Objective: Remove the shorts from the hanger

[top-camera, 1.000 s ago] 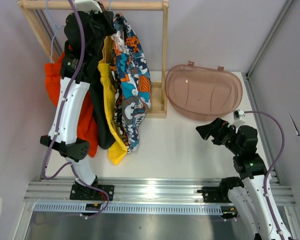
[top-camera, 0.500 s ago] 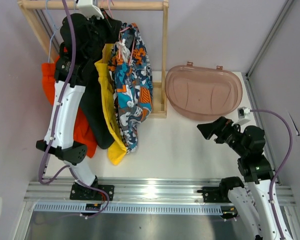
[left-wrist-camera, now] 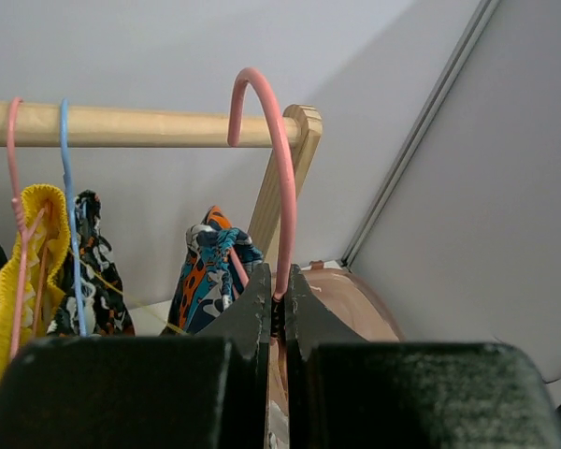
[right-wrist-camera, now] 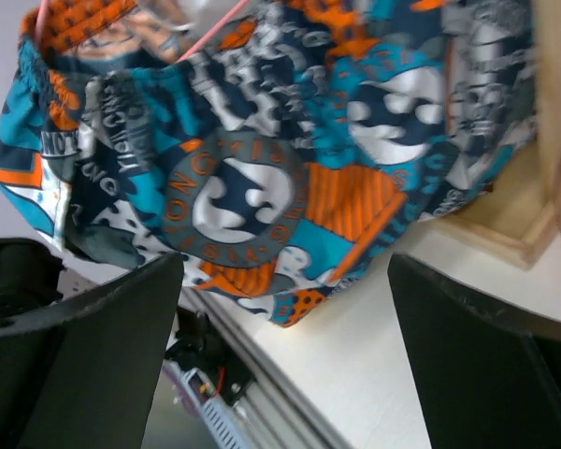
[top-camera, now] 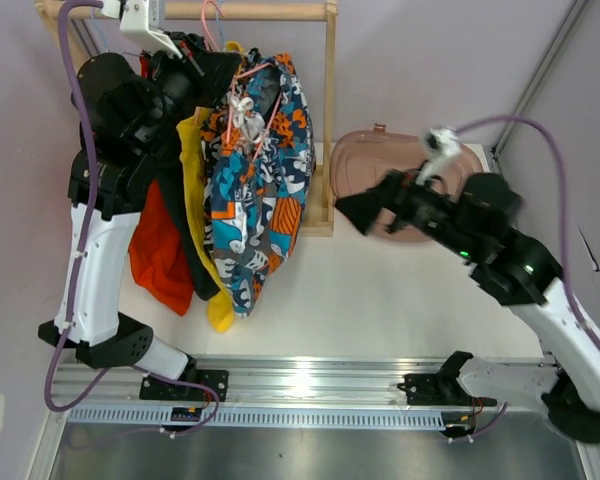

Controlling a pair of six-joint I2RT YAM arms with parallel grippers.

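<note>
Rack edges: the wooden rack's rail (left-wrist-camera: 122, 126) runs across the far-left corner, and its right post (top-camera: 330, 110) stands just right of the hanging cloth.
Open room: we see bare table (top-camera: 380, 310) from the rack's foot to the near metal edge. A brown plastic tub (top-camera: 450, 170) lies right of the post, close to the side wall.
Left arm: it reaches up steeply along the rack, with its wrist at rail height.
Left gripper (left-wrist-camera: 276, 304): the jaws are pinched tight on the stem of the pink hanger (left-wrist-camera: 279, 178). The hook's curve stands higher than the rail, and we cannot tell whether it touches the wood.
Right arm: it stretches high across the tub towards the post.
Right gripper (right-wrist-camera: 285, 281): the fingers are spread wide with nothing between them. They face the cloth, near it but apart.
Teal-orange-black shorts (top-camera: 255, 200): they hang bunched from the pink hanger and drape between the yellow pair and the post.
Other shorts: the yellow shorts (top-camera: 192, 170), black shorts (top-camera: 183, 245) and orange-red shorts (top-camera: 160, 250) hang left of them. The black-white-orange pair (left-wrist-camera: 95, 267) hangs by a blue hanger (left-wrist-camera: 70, 206).
</note>
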